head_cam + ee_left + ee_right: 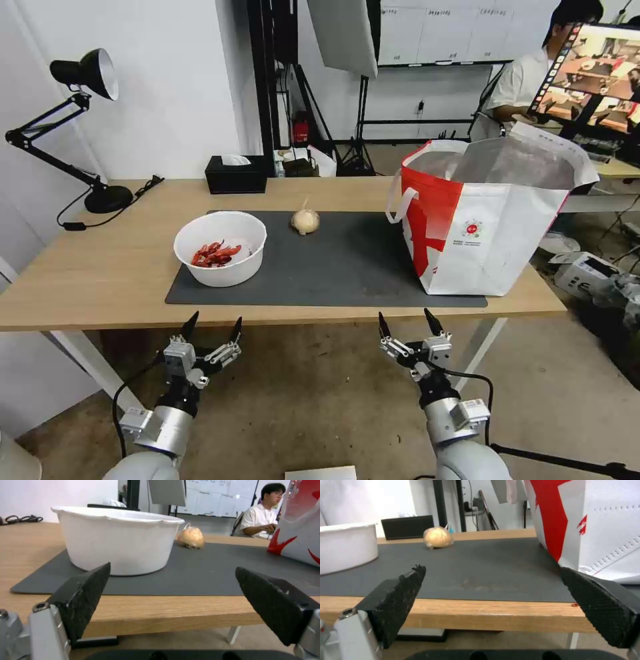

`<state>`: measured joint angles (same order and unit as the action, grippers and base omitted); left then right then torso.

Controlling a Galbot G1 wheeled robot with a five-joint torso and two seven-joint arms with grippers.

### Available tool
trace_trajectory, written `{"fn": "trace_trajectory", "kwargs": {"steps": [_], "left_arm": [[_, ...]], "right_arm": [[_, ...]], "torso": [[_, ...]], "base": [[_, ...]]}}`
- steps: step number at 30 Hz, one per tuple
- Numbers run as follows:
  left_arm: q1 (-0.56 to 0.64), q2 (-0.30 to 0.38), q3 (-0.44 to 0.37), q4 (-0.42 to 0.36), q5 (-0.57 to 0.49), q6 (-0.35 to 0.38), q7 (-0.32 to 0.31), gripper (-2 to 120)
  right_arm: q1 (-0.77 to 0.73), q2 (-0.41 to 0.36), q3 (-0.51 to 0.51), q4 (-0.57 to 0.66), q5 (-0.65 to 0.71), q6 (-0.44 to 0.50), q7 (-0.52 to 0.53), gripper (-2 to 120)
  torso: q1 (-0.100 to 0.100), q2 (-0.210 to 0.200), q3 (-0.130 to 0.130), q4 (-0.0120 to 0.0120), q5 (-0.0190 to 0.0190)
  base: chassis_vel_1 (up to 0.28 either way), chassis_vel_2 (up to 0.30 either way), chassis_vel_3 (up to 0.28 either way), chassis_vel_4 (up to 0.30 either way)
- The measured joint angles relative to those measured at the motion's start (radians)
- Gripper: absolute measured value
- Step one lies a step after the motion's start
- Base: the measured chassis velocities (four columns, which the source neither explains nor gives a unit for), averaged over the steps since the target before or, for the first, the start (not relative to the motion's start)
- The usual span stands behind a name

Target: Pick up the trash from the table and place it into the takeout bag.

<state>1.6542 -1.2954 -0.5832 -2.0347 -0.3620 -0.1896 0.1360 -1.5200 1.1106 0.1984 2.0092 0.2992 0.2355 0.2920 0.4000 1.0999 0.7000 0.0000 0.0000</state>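
Note:
A white round bowl [220,248] holding red crayfish shells sits on the left of the dark grey mat [347,267] on the light-wood table [87,267]. A small knotted beige-filled bag [305,221] lies at the mat's far middle. The red-and-white takeout bag [490,220] stands open on the right end of the mat. My left gripper [213,325] is open just short of the table's near edge, in front of the bowl [116,540]. My right gripper [407,323] is open too, just short of the edge, near the takeout bag [596,525]. The beige bag [437,538] shows beyond it.
A black tissue box [236,174] stands at the table's far edge. A black desk lamp [80,127] with its cable occupies the far left corner. Tripods, a screen and a seated person are behind the table. Boxes lie on the floor at right.

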Motion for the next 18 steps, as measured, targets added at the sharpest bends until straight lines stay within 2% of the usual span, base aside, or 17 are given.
{"fn": "trace_trajectory", "kwargs": {"steps": [7, 13, 15, 18], "left_arm": [[0.002, 0.000, -0.002, 0.000, 0.000, -0.002, 0.001, 100], [0.006, 0.000, -0.002, -0.004, 0.000, -0.003, 0.002, 100], [0.006, 0.000, -0.002, -0.004, 0.000, -0.003, 0.002, 100], [0.009, -0.001, -0.002, -0.005, 0.002, -0.004, 0.003, 100]], "right_arm": [[0.064, -0.014, -0.036, -0.008, 0.026, -0.022, -0.004, 100], [0.234, -0.058, -0.097, -0.040, 0.159, -0.072, -0.049, 100], [0.248, -0.062, -0.101, -0.044, 0.170, -0.074, -0.054, 100], [0.380, -0.084, -0.153, -0.089, 0.240, -0.083, -0.086, 100]], "torso": [[0.000, 0.000, 0.000, 0.0000, 0.0000], [0.000, 0.000, 0.000, 0.0000, 0.0001], [0.000, 0.000, 0.000, 0.0000, 0.0001], [0.000, 0.000, 0.000, 0.0000, 0.0000]], "base": [[0.000, 0.000, 0.000, 0.000], [0.000, 0.000, 0.000, 0.000], [0.000, 0.000, 0.000, 0.000], [0.000, 0.000, 0.000, 0.000]]}}
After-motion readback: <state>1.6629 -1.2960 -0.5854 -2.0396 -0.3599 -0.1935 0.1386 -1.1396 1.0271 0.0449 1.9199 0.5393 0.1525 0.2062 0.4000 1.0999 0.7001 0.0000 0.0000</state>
